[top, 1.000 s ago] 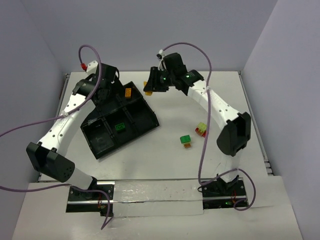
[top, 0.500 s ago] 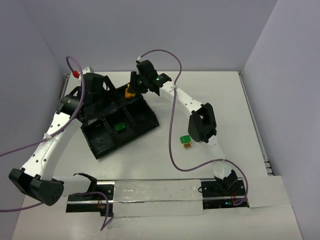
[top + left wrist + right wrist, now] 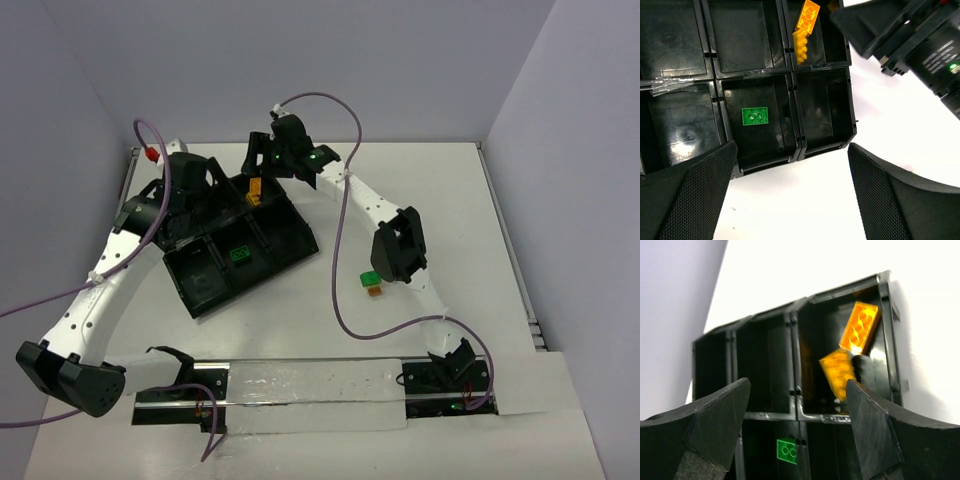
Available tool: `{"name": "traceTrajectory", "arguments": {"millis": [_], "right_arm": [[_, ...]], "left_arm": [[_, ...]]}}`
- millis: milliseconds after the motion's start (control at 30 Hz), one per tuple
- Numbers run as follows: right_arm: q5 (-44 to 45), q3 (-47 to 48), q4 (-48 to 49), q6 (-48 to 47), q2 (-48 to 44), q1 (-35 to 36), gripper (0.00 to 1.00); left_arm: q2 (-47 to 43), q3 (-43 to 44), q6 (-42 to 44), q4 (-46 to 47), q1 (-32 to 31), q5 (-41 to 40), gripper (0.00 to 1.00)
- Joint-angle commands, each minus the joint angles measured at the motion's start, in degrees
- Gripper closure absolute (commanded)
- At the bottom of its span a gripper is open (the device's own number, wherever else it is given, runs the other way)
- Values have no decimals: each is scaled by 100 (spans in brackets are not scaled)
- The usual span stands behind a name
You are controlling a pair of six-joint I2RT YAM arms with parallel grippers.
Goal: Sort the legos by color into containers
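The black tray [image 3: 290,240] lies angled at the table's left. Two orange legos [image 3: 254,190] are in its far corner compartment; in the right wrist view one [image 3: 860,327] leans on the wall and the other [image 3: 839,372] lies tilted and blurred. A green lego [image 3: 240,255] lies flat in a middle compartment [image 3: 755,116]. My right gripper [image 3: 256,165] hangs open just above the orange legos [image 3: 807,17], holding nothing [image 3: 797,390]. My left gripper [image 3: 193,205] hovers open and empty over the tray's left part [image 3: 791,165].
A green and orange lego cluster [image 3: 372,282] sits on the white table right of the tray, partly tucked under my right arm's elbow [image 3: 400,245]. Grey walls close in the table at the back and sides.
My right arm swung left from the table's back to the tray's far corner and opened, letting an orange lego drop beside the first. My left arm shifted slightly over the tray.
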Motion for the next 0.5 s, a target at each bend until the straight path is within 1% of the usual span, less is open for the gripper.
{"name": "traceTrajectory", "arguments": {"millis": [0, 100, 167, 233, 267, 300, 400, 467], "right_arm": [[64, 304, 257, -94, -369, 28, 15], [282, -23, 93, -309, -977, 7, 15], [453, -483, -100, -491, -1438, -48, 17], [464, -1150, -506, -778, -2189, -152, 18], [500, -1698, -659, -896, -2479, -164, 18], [730, -2122, -832, -1101, -3083, -165, 18], [1219, -3462, -916, -1246, -4254, -181, 17], [1437, -4916, -991, -1264, -5344, -229, 17]], "left_arm": [[-185, 21, -49, 155, 14, -53, 1], [-242, 31, -8, 163, 14, -184, 1], [-295, 62, 60, 163, 14, -316, 1], [-299, 164, 163, 138, 23, -414, 1], [-267, 260, 223, 121, 31, -427, 1], [-226, 326, 303, 104, 46, -443, 1], [-138, 428, 458, 155, 65, -416, 1], [11, 473, 582, 230, 78, -365, 1]]}}
